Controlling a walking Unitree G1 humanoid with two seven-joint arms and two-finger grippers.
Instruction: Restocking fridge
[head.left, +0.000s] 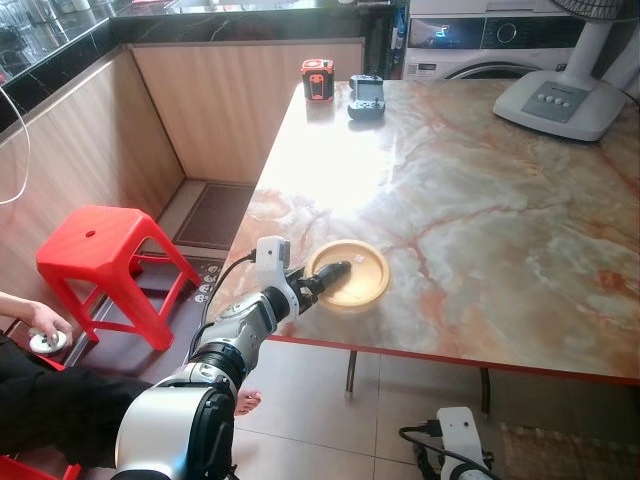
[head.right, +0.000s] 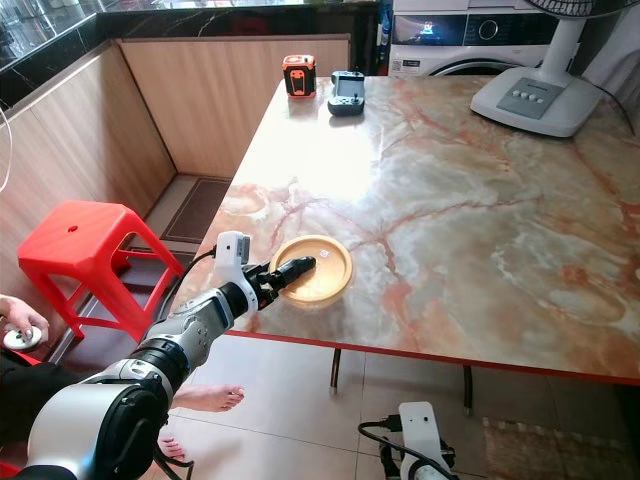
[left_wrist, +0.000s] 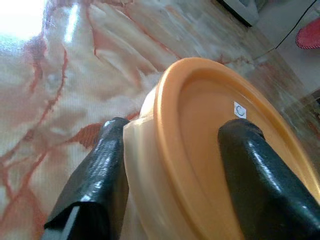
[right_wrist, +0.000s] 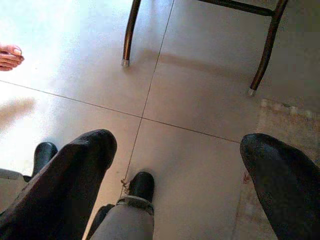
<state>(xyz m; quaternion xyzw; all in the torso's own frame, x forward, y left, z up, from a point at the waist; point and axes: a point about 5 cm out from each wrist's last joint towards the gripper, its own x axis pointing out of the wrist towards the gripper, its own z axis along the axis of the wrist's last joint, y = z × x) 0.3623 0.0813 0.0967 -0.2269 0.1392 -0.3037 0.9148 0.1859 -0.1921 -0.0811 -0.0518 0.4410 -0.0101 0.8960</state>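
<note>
My left gripper (head.left: 335, 274) has its jaws closed down on a round tub with an orange lid (head.left: 352, 275): in the left wrist view one black finger (left_wrist: 95, 175) is under the tub's base and the other (left_wrist: 260, 175) lies on top of its lid, so the whole tub is held between them. The tub is at the marble tabletop (head.left: 480, 200), close to the near edge by the left corner. A small white sticker (left_wrist: 240, 110) with a round mark is stuck on top of the lid; I cannot read anything on it. I cannot tell from these views whether the tub is lifted or resting flat, since the finger covers the contact point.

My right gripper (right_wrist: 175, 185) hangs over the tiled floor (right_wrist: 200, 100) with its jaws spread wide and nothing between them. Under it I see two table legs (right_wrist: 131, 32) and a person's toes (right_wrist: 10, 55) cut off at the picture's edge.

At the far end of the tabletop stand a red device (head.left: 318, 79) and a dark handheld controller (head.left: 366, 97); their markings are too small to read. A white fan base (head.left: 560, 100) is cut off at the right. A red stool (head.left: 100, 255) stands beside the tabletop, and a person's hand (head.left: 40, 325) holds a round object at the left edge.
</note>
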